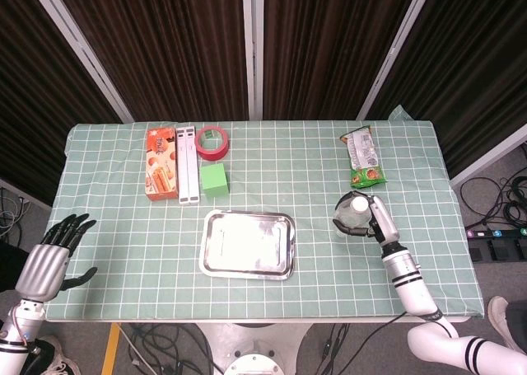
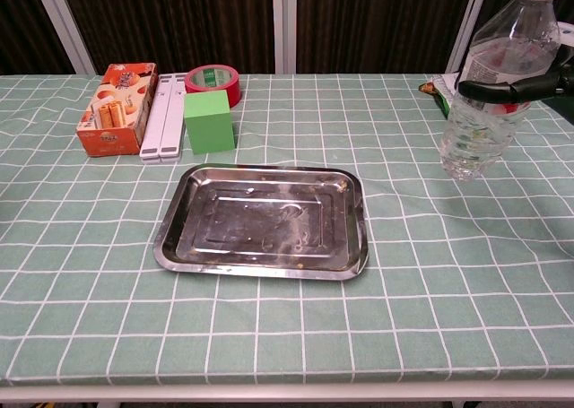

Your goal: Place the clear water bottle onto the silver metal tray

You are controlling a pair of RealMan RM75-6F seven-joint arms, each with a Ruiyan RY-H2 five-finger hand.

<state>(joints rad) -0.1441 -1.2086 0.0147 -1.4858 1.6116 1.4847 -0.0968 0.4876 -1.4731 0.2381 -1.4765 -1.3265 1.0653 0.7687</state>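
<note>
Bottle (image 2: 489, 85) upright in right hand (image 1: 372, 218), fingers (image 2: 502, 90) wrapped round it, over desk (image 1: 123, 235) right of tray (image 1: 249, 243), open cloth between. Snack pkt (image 1: 363, 155) just behind. Left hand (image 1: 51, 264) over desk's left edge, fingers spread, holding nothing.

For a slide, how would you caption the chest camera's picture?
Right hand holds the clear water bottle upright, right of the empty silver metal tray on the checked cloth.
</note>
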